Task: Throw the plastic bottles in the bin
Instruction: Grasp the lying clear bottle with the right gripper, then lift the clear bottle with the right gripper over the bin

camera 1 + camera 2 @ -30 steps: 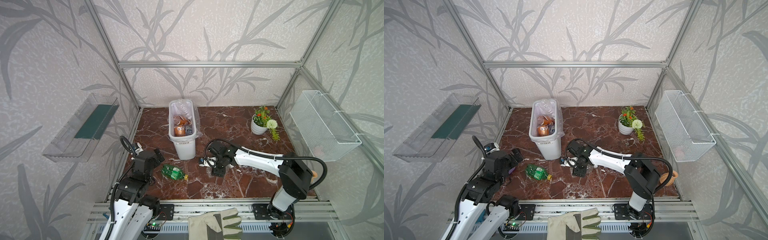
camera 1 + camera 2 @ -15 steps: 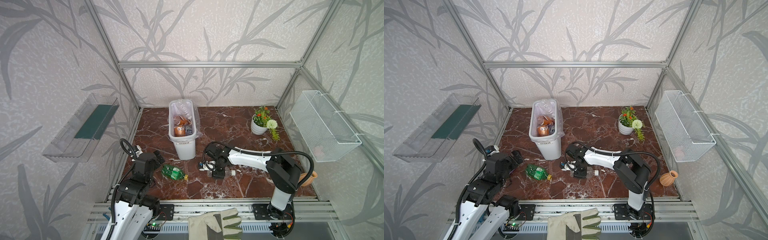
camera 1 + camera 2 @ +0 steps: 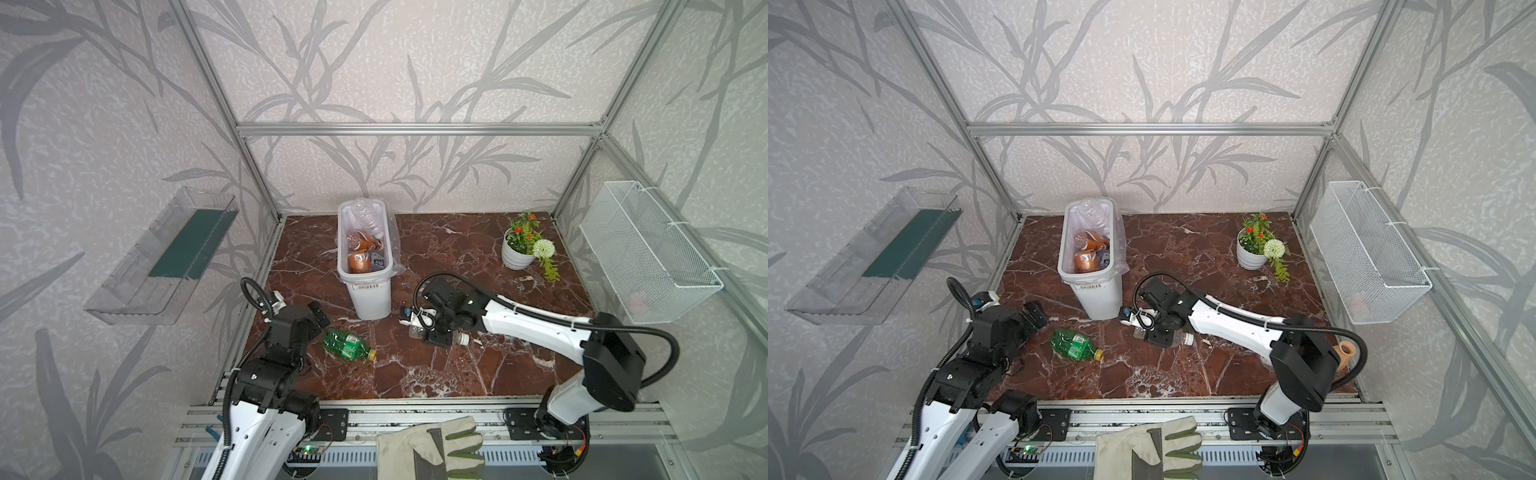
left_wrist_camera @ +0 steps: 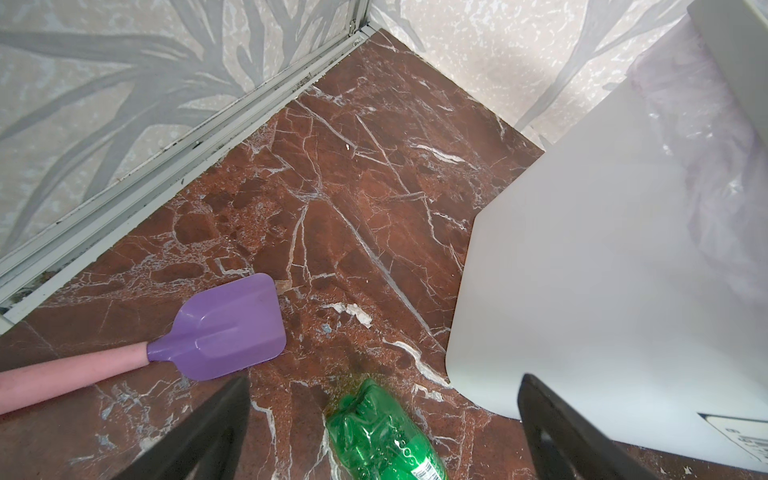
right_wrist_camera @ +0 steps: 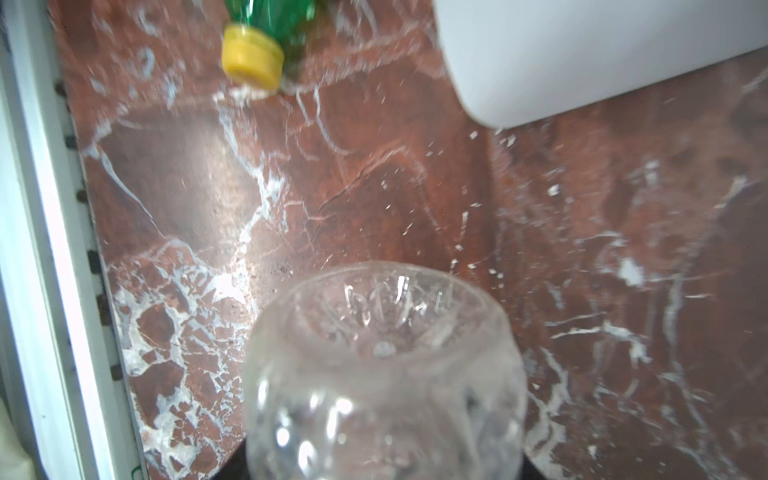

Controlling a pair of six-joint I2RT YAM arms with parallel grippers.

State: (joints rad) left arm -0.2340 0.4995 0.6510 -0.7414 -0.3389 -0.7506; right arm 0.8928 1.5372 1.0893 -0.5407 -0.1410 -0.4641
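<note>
A clear white-capped plastic bottle (image 3: pixel 415 331) (image 3: pixel 1139 331) is just off the marble floor right of the bin (image 3: pixel 370 299) (image 3: pixel 1096 301). My right gripper (image 3: pixel 436 332) (image 3: pixel 1160 332) (image 5: pixel 382 457) is closing on it; the bottle's base (image 5: pixel 382 365) sticks out past the dark fingers. A green yellow-capped bottle (image 3: pixel 347 344) (image 3: pixel 1073 344) (image 4: pixel 382 436) lies left of the bin's front. My left gripper (image 3: pixel 318 316) (image 3: pixel 1034 316) (image 4: pixel 385 378) hangs open well above its base, touching nothing. Several bottles, two brown-labelled (image 3: pixel 359 262), lie inside the bin.
A purple spatula with a pink handle (image 4: pixel 224 328) lies by the left wall. A white flowerpot (image 3: pixel 517 253) stands at the back right. A wire basket (image 3: pixel 648 257) and a clear shelf (image 3: pixel 166 257) hang on the side walls. A work glove (image 3: pixel 432 449) lies on the front rail.
My right gripper has risen a little with the clear bottle and its jaws have closed in on it, while the arm's elbow swung right. The left arm has hardly moved.
</note>
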